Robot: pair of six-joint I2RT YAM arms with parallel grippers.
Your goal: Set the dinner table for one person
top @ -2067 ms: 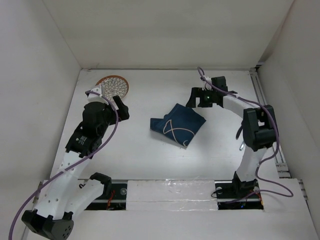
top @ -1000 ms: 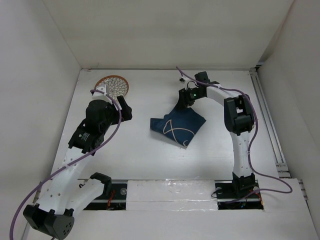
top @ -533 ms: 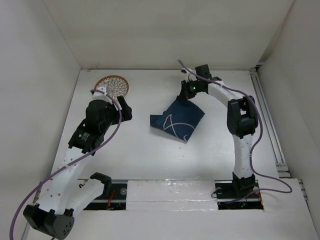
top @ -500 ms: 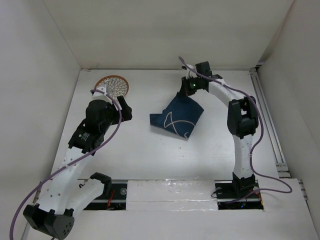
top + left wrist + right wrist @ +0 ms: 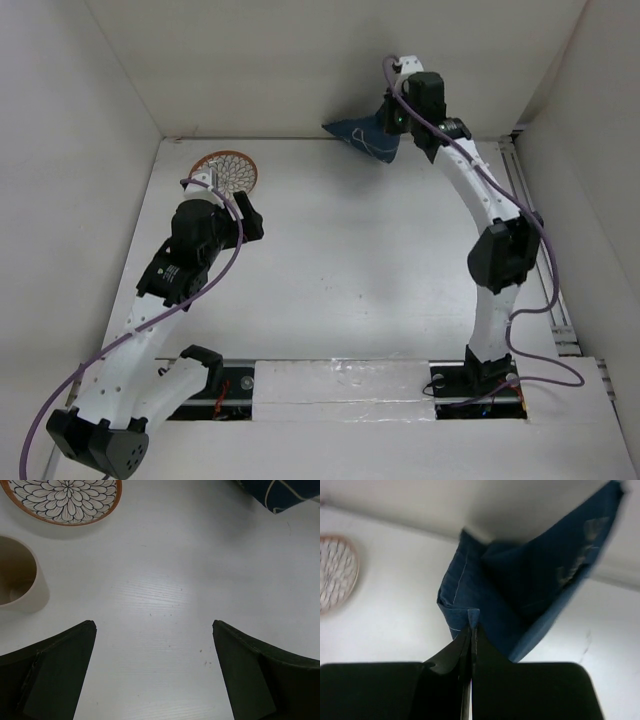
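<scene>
The navy blue placemat (image 5: 362,135) hangs crumpled in the air over the far edge of the white dinner table (image 5: 340,280). My right gripper (image 5: 396,118) is shut on one of its corners. In the right wrist view the cloth (image 5: 520,590) droops from the closed right gripper (image 5: 471,626). My left gripper (image 5: 248,215) hovers high over the table's left side, open and empty. In the left wrist view the left gripper (image 5: 152,626) shows only bare tabletop between its fingers, with a corner of the placemat (image 5: 280,492) at the top right.
A patterned plate with an orange rim (image 5: 228,172) lies at the back left, also seen from the left wrist as the plate (image 5: 62,500) and from the right wrist as the plate (image 5: 335,572). A beige cup (image 5: 15,577) stands near it. White walls enclose the table.
My right gripper shut on the placemat's far corner and lifted it off the table's middle, up and toward the back wall. The left arm has stayed still.
</scene>
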